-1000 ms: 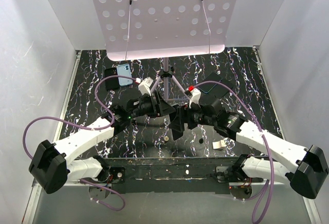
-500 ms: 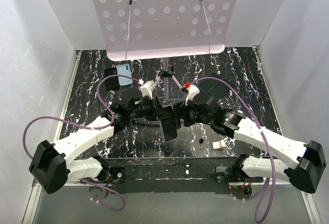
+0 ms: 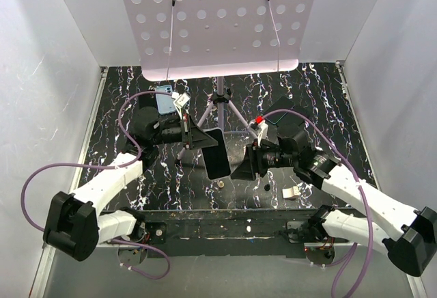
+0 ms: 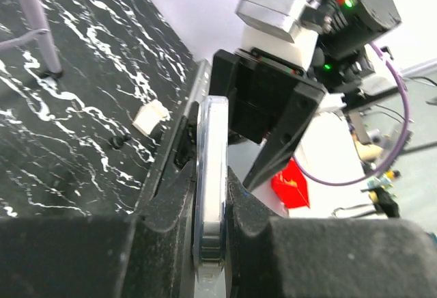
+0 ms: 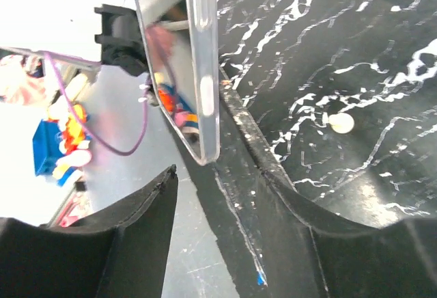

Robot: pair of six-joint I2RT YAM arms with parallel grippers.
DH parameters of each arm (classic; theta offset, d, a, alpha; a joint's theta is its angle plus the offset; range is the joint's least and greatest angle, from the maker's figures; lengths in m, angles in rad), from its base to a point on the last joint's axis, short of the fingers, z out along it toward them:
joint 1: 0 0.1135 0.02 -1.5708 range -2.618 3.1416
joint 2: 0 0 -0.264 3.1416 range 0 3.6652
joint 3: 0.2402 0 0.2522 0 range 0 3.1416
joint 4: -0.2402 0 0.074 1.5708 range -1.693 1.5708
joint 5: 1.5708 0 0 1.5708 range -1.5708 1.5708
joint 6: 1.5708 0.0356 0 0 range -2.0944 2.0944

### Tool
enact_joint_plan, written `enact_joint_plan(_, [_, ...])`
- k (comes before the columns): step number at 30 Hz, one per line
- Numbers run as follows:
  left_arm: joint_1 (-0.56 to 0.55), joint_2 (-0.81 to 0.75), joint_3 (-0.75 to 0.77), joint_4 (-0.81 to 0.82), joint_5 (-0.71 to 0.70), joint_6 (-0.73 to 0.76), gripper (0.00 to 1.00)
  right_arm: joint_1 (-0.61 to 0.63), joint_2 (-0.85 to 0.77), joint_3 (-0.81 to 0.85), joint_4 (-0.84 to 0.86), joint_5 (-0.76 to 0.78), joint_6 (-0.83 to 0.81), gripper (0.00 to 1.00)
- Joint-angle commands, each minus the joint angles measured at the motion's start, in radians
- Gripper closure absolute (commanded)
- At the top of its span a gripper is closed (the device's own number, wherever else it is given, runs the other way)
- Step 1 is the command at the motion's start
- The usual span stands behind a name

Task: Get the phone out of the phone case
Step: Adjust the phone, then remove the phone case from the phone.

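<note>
**Left End Effector Clamped on Cased Phone; Right End Effector Half Open**

The left end effector is pressed together on one end of the flat black rectangular smartphone. In the left wrist view, its two black fingers bear on opposite faces of the slab, which is seen edge-on. The thin clear phone case is fitted round the phone and shows as a pale band along that edge. In the top view, only a light rim round the dark glossy screen is visible.

The phone is held clear of the counter, above its near middle. The screen faces upward and the free end points toward the arm bases.

The right end effector is just beside the phone's right edge and does not touch it. Its fingers are about half open. In the right wrist view, the reflective screen and the case edge hang in front of the gap between them.

On the black, white-veined counter:
- A small white block lies near the right arm.
- A small pale disc lies below the phone.
- A grey tripod stands behind the phone.
- A light blue flat rectangle with a dark camera patch lies at the far left, well apart from the phone.

A white perforated board hangs over the far side.
</note>
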Motion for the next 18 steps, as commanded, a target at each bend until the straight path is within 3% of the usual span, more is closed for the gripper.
enact_joint_plan(1, [0.003, 0.005, -0.016, 0.264, 0.157, -0.168, 1.0, -0.033, 0.029, -0.016, 0.186, -0.268, 0.045, 0.47])
enact_joint_plan(4, [0.001, 0.024, -0.027, 0.331, 0.174, -0.214, 1.0, -0.033, 0.044, -0.047, 0.322, -0.347, 0.096, 0.52])
enact_joint_plan(7, [0.001, 0.033, -0.03, 0.371, 0.182, -0.247, 1.0, -0.033, 0.07, -0.042, 0.347, -0.376, 0.098, 0.55])
enact_joint_plan(12, [0.003, 0.042, -0.026, 0.365, 0.196, -0.254, 1.0, -0.029, 0.092, -0.055, 0.43, -0.428, 0.116, 0.72])
enact_joint_plan(17, [0.003, 0.079, -0.03, 0.465, 0.21, -0.345, 1.0, -0.026, 0.081, -0.093, 0.478, -0.436, 0.067, 0.69])
enact_joint_plan(18, [0.003, 0.09, -0.029, 0.489, 0.216, -0.371, 1.0, -0.026, 0.084, -0.093, 0.472, -0.428, 0.049, 0.73])
